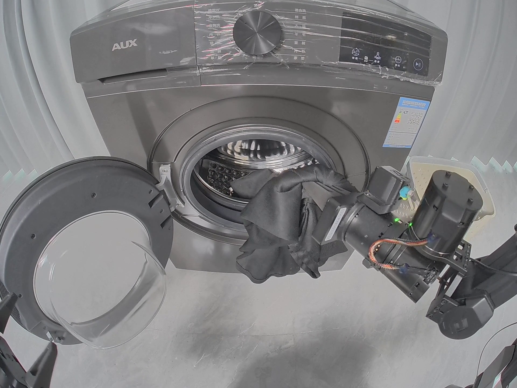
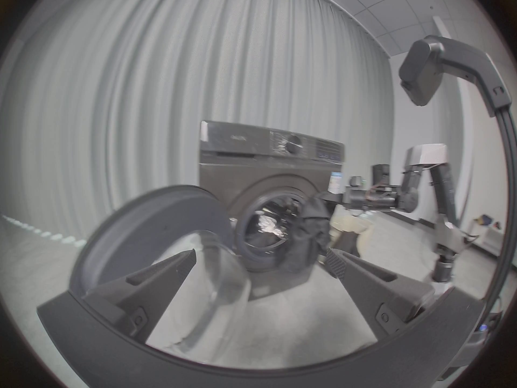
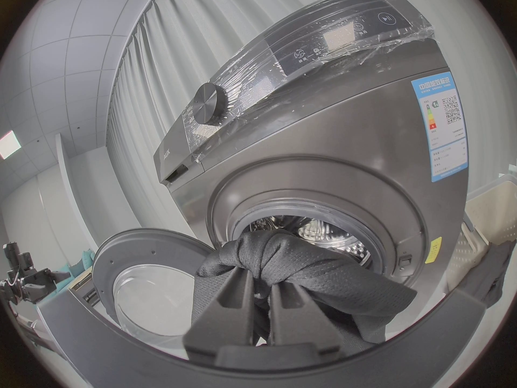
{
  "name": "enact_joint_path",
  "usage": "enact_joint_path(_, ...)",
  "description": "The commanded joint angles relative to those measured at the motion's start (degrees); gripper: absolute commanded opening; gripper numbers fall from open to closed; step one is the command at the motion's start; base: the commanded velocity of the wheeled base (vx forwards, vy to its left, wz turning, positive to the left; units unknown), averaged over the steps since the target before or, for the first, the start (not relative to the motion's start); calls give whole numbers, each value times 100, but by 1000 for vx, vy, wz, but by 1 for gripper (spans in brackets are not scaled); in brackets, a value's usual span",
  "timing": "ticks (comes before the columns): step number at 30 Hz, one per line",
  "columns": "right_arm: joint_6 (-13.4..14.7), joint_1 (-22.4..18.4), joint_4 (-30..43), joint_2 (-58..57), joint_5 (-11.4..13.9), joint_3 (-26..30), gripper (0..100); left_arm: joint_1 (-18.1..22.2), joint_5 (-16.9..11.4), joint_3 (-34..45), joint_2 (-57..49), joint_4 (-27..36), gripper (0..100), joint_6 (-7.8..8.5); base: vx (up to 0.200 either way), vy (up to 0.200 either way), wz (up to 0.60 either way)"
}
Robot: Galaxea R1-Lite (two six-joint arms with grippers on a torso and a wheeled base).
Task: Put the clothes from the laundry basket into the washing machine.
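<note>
From the head view, the washing machine (image 1: 258, 82) stands with its door (image 1: 86, 243) swung wide to the machine's left. A black garment (image 1: 274, 216) lies across the lower lip of the machine's drum opening. A little of it is inside, and most hangs down the machine's front. My right arm comes in from the machine's right, and its right jaws are buried in the cloth at the opening. The cream laundry basket (image 1: 479, 181) sits just beside the machine's right flank, behind that arm.

In the left wrist view, the left jaws stand wide apart with nothing between them, well back from the machine and facing its open door.

In the right wrist view, the right jaws are pressed together on a gathered knot of the garment, right at the machine's opening.

I judge the fabric soft, light and limp, with a fine mesh weave. It won't slip, but it will trail and could catch on the machine's door seal. The bunched fold is the right hold. The hanging tail means I'd have to carry it deep into the drum before letting go.
</note>
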Motion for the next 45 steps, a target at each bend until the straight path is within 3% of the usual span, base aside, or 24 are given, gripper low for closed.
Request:
enact_joint_path(1, -9, 44, -313, 528, -13, -451, 0, -47, -1144, 49, 1558, -184, 100, -67, 0, 0, 0)
enact_joint_path(4, -18, 70, -278, 519, -13, -460, 0, -100, -1311, 57, 2077, -526, 100, 20, 0, 0, 0)
enact_joint_path(11, -62, 79, -234, 493, 75, -653, 0, -495, -1311, 66, 3615, -1722, 100, 214, 0, 0, 0)
enact_joint_path(17, -62, 185, -296, 484, 268, -565, 0, -1242, -1241, 31, 4740, -2548, 100, 108, 0, 0, 0)
enact_joint_path(21, -62, 194, -234, 467, 268, -618, 0, -1787, -880, 49, 5759, -3436, 100, 100, 0, 0, 0)
enact_joint_path(23, -62, 194, -234, 467, 268, -618, 0, -1787, -880, 49, 5759, -3436, 100, 100, 0, 0, 0)
enact_joint_path(24, -62, 185, -243, 467, 260, -609, 0, -1998, -573, -13, 6339, -3796, 100, 82, 0, 0, 0)
enact_joint_path(25, -62, 167, -252, 467, 251, -618, 0, -2025, -503, -22, 6577, -3981, 100, 91, 0, 0, 0)
enact_joint_path(30, -62, 114, -296, 458, 216, -600, 0, -2051, -459, -110, 7438, -4684, 100, 82, 0, 0, 0)
enact_joint_path(45, -62, 176, -305, 370, 198, -583, 0, -2288, -476, -734, 8809, -5000, 100, 108, 0, 0, 0)
